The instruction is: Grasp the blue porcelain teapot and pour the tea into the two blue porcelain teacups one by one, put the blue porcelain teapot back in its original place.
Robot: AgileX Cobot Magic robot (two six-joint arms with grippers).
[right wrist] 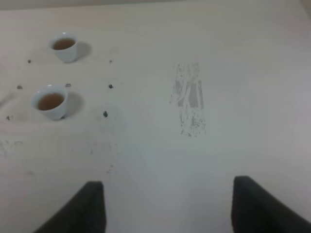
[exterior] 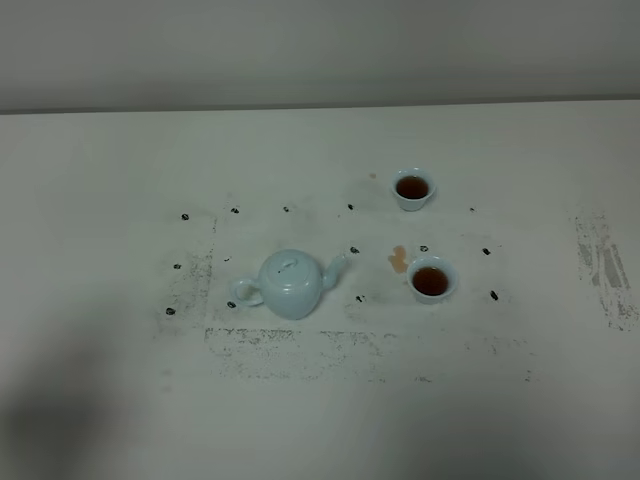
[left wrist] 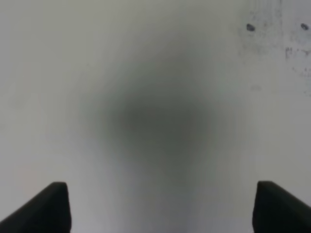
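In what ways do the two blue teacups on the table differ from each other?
The far teacup stands nearer the table's back edge; the near teacup stands closer to the teapot, roughly level with its spout. A small brown spill lies on the table just beside the near teacup, while the far teacup has none close to it. Both are pale blue, handleless, upright, and hold dark brown tea.

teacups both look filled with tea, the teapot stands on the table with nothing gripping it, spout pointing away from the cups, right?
One detail is off: the spout points toward the cups, not away. In the exterior high view the teapot stands free on the table, its spout aimed at the near teacup, with the far teacup beyond. Both cups do hold dark tea.
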